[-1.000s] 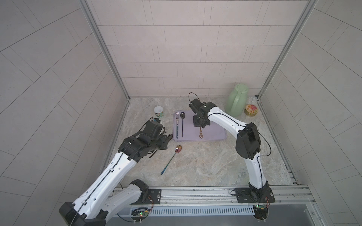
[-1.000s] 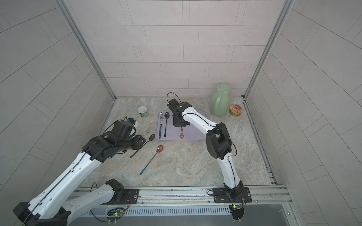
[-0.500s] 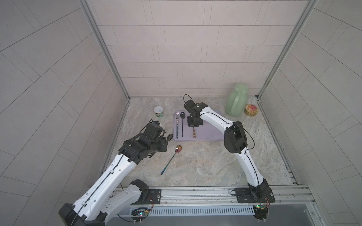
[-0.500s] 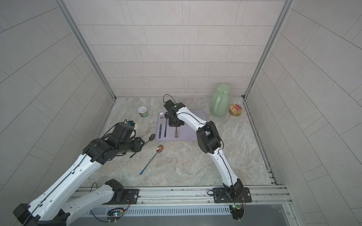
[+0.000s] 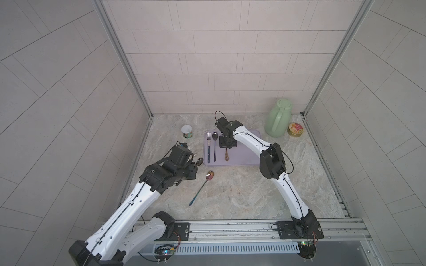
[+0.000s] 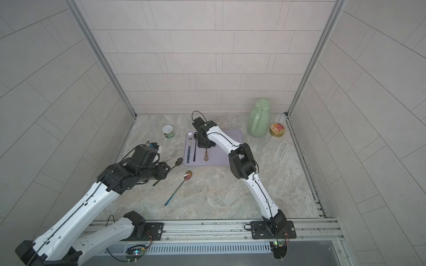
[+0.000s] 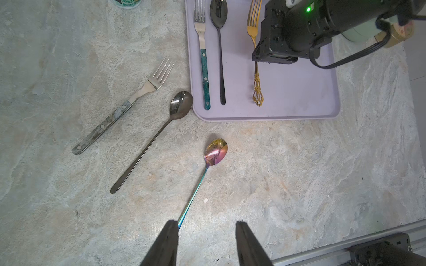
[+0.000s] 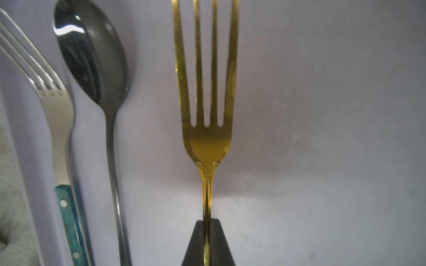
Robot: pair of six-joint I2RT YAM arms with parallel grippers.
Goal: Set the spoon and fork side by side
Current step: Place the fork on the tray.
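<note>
Right gripper [image 8: 207,226] clamps the gold fork [image 8: 206,142] at its thin neck, over the lavender tray [image 8: 322,138] near its left edge, beside a black spoon [image 8: 92,57]; stiff, light, probably slippery. Left gripper [image 7: 206,239], half open and empty, hovers over the iridescent spoon [image 7: 215,152].

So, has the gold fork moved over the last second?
Yes. The gold fork, clamped in the right tool, has shifted across the purple tray toward the black spoon, which stayed put.
</note>
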